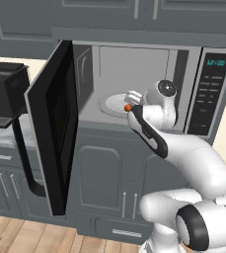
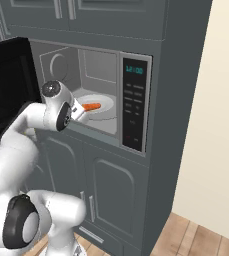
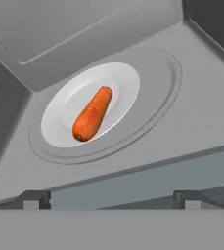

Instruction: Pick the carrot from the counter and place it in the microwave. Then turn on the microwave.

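Observation:
The carrot lies on a white plate inside the open microwave, free of the fingers. It also appears as an orange stick just past the hand, and as an orange tip beside it. My gripper is open and empty at the microwave's front sill, a short way back from the carrot. Its two dark fingertips stand wide apart at the bottom of the hand view. The microwave door is swung fully open to the left.
The keypad and cyan display sit on the microwave's right side. A black coffee machine stands on the counter left of the open door. Dark grey cabinets run below, and a cream wall is at the right.

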